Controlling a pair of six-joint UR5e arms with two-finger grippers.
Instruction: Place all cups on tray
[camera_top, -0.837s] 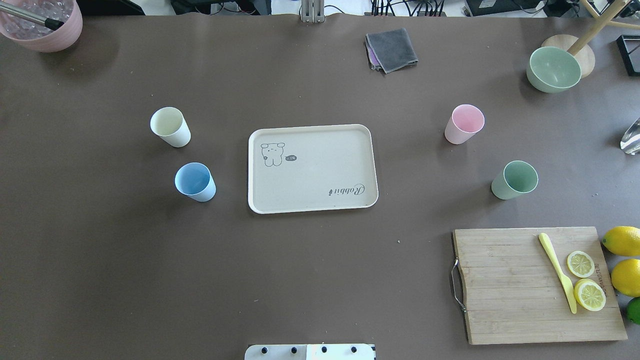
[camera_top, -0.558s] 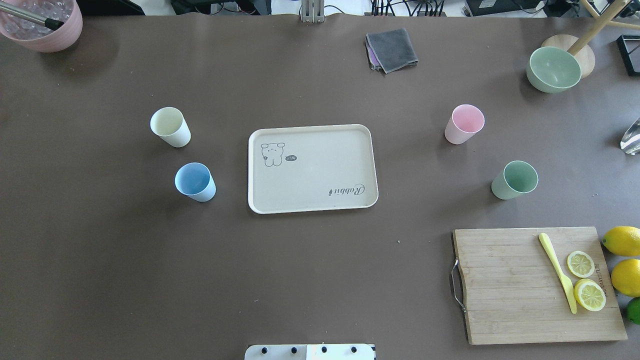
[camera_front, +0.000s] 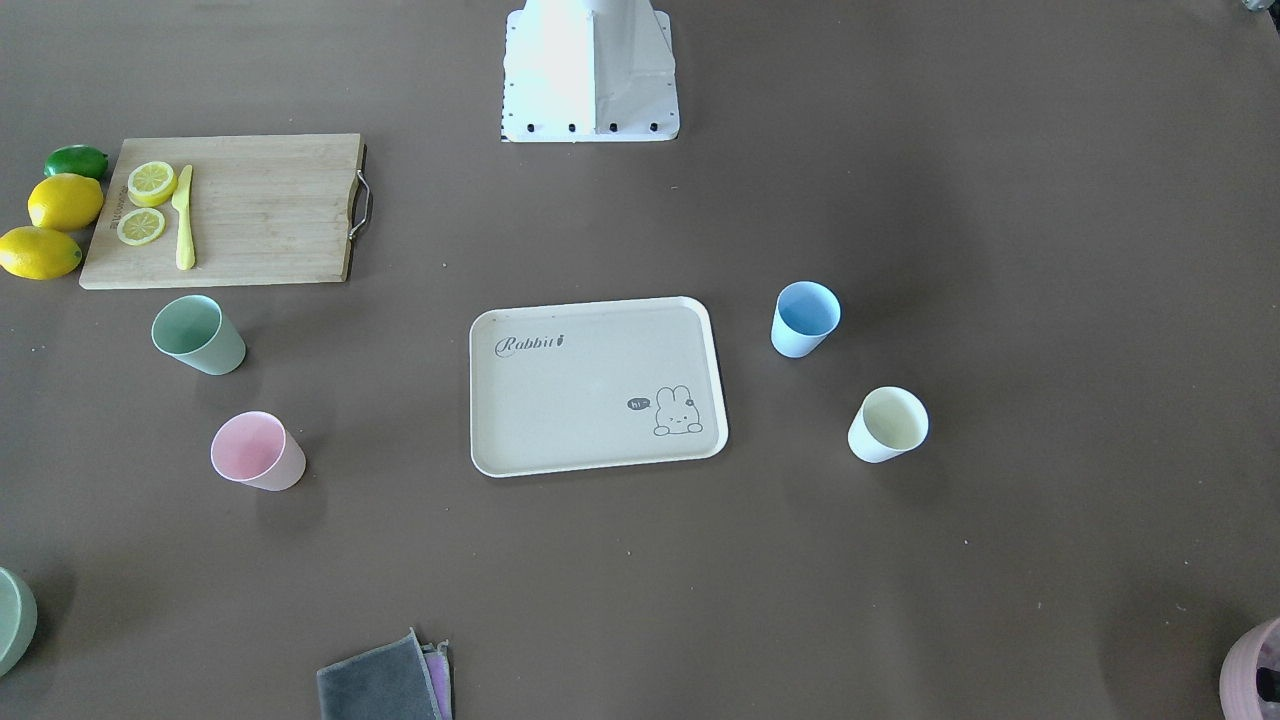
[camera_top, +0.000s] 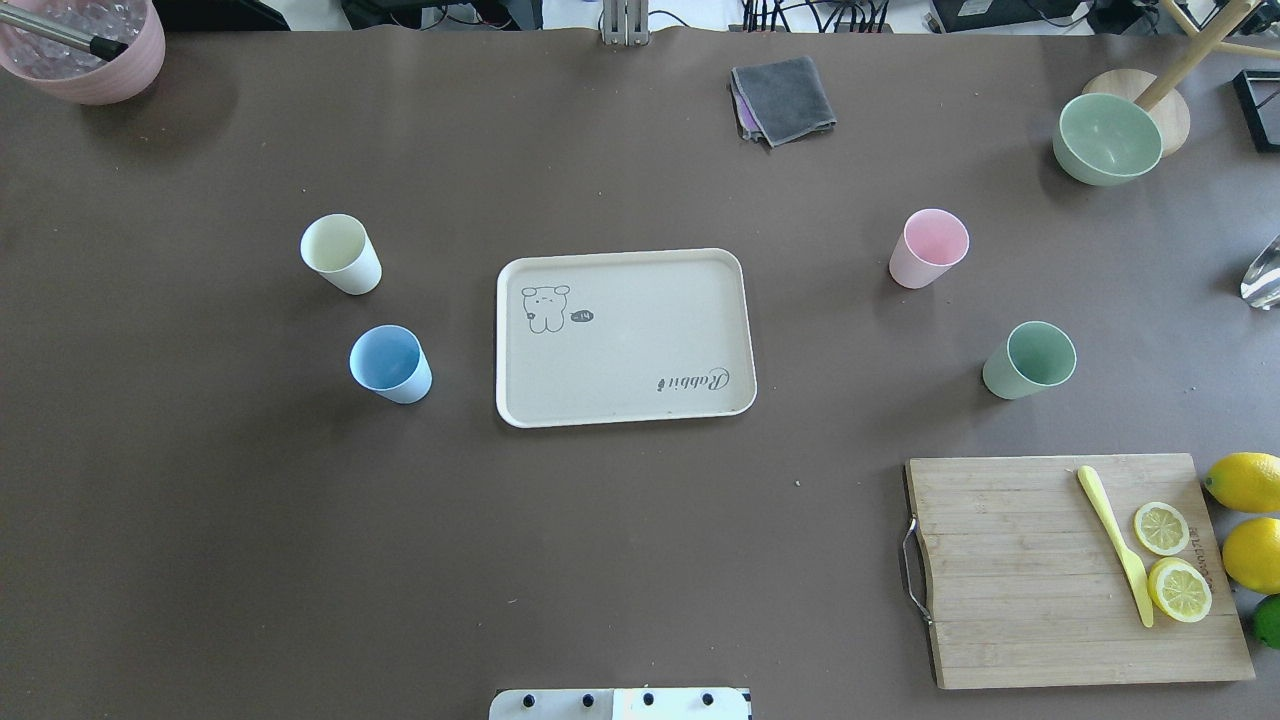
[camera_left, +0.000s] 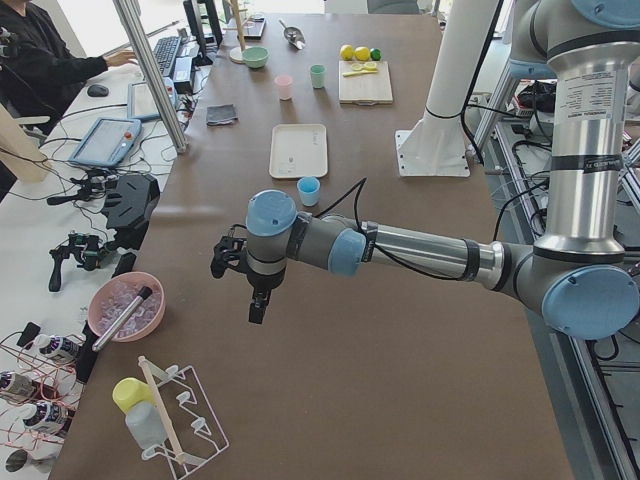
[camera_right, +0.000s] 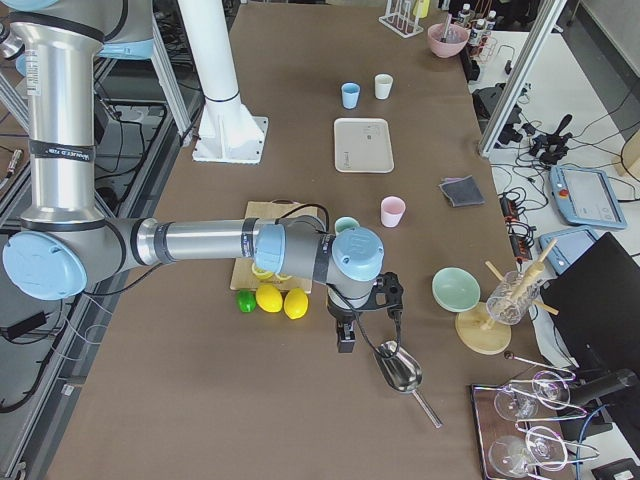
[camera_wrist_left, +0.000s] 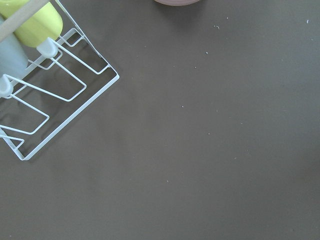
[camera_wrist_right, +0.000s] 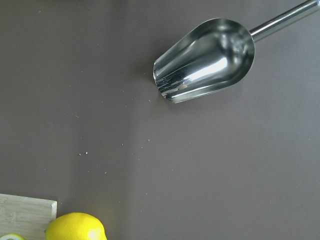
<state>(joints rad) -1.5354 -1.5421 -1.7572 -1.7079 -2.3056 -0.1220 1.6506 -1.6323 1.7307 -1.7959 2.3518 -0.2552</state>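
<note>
The cream tray (camera_top: 640, 335) lies flat at the table's middle with nothing on it. All the cups stand upright on the table. The pale yellow cup (camera_top: 340, 253) and light blue cup (camera_top: 390, 363) are left of the tray. The pink cup (camera_top: 930, 247) and sage green cup (camera_top: 1030, 360) are right of it. My left gripper (camera_left: 255, 305) hangs over the table's far left end, well away from the cups. My right gripper (camera_right: 346, 340) hangs over the far right end beside the lemons. I cannot tell whether either is open or shut.
A wooden cutting board (camera_top: 1060, 570) with lemon slices and a yellow knife lies front right, with lemons (camera_top: 1245, 482) beside it. A green bowl (camera_top: 1107, 138), a grey cloth (camera_top: 783, 98) and a pink bowl (camera_top: 85, 50) stand at the back. A metal scoop (camera_wrist_right: 205, 60) lies under my right wrist and a wire rack (camera_wrist_left: 45, 100) under my left.
</note>
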